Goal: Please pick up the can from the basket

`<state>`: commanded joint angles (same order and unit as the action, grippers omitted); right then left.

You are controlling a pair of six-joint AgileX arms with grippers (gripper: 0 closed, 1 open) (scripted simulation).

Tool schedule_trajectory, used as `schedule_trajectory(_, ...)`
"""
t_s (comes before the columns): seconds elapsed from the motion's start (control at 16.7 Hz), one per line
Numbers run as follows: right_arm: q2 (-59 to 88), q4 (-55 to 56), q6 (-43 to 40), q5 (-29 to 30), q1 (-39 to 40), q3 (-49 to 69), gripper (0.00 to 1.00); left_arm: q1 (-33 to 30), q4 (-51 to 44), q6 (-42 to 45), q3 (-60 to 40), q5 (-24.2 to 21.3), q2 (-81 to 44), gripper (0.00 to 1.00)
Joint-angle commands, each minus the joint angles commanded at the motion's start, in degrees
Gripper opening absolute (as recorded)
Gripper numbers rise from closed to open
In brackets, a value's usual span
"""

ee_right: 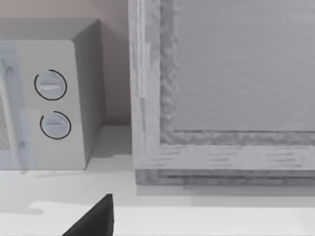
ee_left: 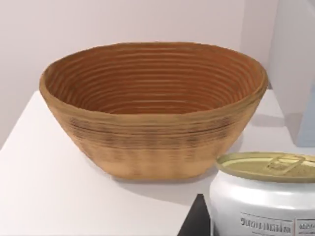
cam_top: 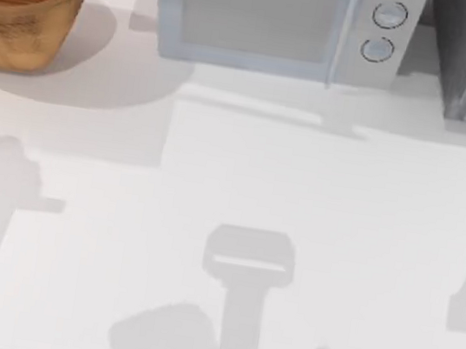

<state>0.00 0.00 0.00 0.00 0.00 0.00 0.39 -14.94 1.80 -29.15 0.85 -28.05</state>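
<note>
**Left tool** [ee_left: 195, 220]: A dark edge of it sits directly against the side of the can [ee_left: 261, 201]. Whether it is apart, together or clamped cannot be told.

**Can:** It is upright and hard by the left tool, outside the basket [ee_left: 152, 142] and on the near side of it. The body is white with small printed labelling, and the pale gold lid carries a pull tab. Its base is out of frame, so what supports it cannot be told.

**Basket:** This is a wicker bowl with ribbed inner walls, resting on the white surface [cam_top: 300, 193] beyond the left tool and the can. The top view places it at the far left corner.

**Right tool** [ee_right: 93, 220]: A dark wedge of it shows low over the surface. Its state cannot be told. Ahead of it stand a pale microwave [ee_right: 49, 103] with two round dials and, just beside that, a grey framed cabinet [ee_right: 221, 98].

**Surface:** Grey arm shadows lie across its near half.
</note>
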Motion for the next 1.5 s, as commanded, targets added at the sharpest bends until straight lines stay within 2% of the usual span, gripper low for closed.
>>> schedule_trajectory(0.3,0.00,0.00,0.00,0.00,0.00,0.00,1.00,-0.35,10.99,-1.23,21.97,-0.52,20.98,0.00)
schedule_trajectory(0.6,0.00,0.00,0.00,0.00,0.00,0.00,1.00,-0.39,14.94,-1.80,29.15,-0.85,28.05,0.00)
schedule_trajectory(1.08,0.00,0.00,0.00,0.00,0.00,0.00,1.00,-0.19,15.46,-1.65,28.97,-1.96,24.72,0.00)
schedule_trajectory(1.26,0.00,0.00,0.00,0.00,0.00,0.00,1.00,-0.26,18.56,-1.30,27.08,-5.47,17.34,0.00)
schedule_trajectory(1.5,0.00,0.00,0.00,0.00,0.00,0.00,1.00,-1.02,26.73,-0.35,21.26,-13.55,3.13,0.00)
